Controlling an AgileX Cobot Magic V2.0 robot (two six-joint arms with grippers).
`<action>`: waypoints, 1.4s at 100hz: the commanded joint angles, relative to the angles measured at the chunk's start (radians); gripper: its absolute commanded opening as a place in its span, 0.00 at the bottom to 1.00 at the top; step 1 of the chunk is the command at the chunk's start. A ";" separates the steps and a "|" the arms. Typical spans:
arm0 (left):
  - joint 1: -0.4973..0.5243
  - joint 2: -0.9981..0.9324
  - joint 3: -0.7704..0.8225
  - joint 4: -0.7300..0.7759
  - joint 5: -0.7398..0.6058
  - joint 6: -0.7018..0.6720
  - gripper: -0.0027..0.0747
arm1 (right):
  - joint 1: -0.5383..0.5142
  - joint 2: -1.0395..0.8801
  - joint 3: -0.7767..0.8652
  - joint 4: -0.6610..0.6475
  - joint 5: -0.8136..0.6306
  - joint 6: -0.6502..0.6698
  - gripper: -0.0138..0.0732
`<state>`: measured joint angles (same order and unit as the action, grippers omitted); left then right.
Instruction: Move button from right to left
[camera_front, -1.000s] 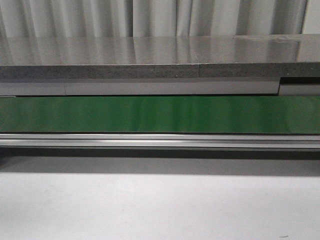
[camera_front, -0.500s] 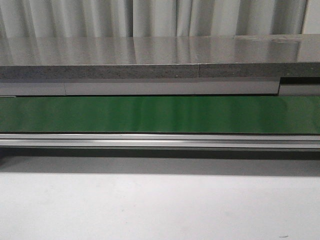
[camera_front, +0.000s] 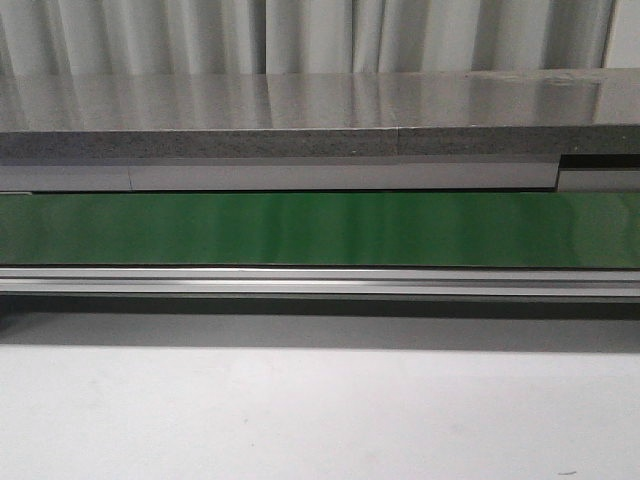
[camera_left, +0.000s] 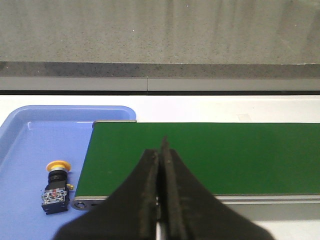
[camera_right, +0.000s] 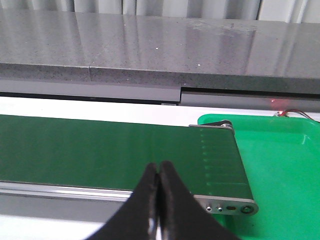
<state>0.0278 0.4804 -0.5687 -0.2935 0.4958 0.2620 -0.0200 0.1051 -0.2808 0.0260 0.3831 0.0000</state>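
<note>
A small push-button (camera_left: 56, 187) lies on its side in a blue tray (camera_left: 30, 135), just off the end of a green belt (camera_left: 210, 157). Its round yellow cap points toward the far side of the tray, and its black square body shows tiny red and blue marks on the near face. The left gripper (camera_left: 161, 150) hangs above the near edge of the belt with its dark fingers pressed together and nothing between them; the button sits off to one side of those fingers, apart from them and not touched.

In the right wrist view, the right gripper (camera_right: 158, 170) likewise has its fingers closed on nothing, poised over the belt's near edge close to the end where a green tray (camera_right: 280, 165) sits.

The front view shows only the belt, a metal rail (camera_front: 320, 282) along its near edge, a grey stone counter (camera_front: 300, 110) behind it and a white table (camera_front: 320, 420) in front; neither gripper nor button appears there.
</note>
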 joint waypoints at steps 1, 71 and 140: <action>-0.006 -0.040 0.005 -0.019 -0.076 -0.004 0.01 | 0.000 0.011 -0.024 -0.007 -0.076 -0.009 0.08; -0.006 -0.336 0.364 0.180 -0.353 -0.208 0.01 | 0.000 0.011 -0.024 -0.007 -0.076 -0.009 0.08; -0.111 -0.517 0.613 0.247 -0.464 -0.221 0.01 | 0.000 0.012 -0.024 -0.007 -0.075 -0.009 0.08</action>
<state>-0.0755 -0.0048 -0.0012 -0.0446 0.0895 0.0514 -0.0200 0.1051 -0.2808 0.0260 0.3847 0.0000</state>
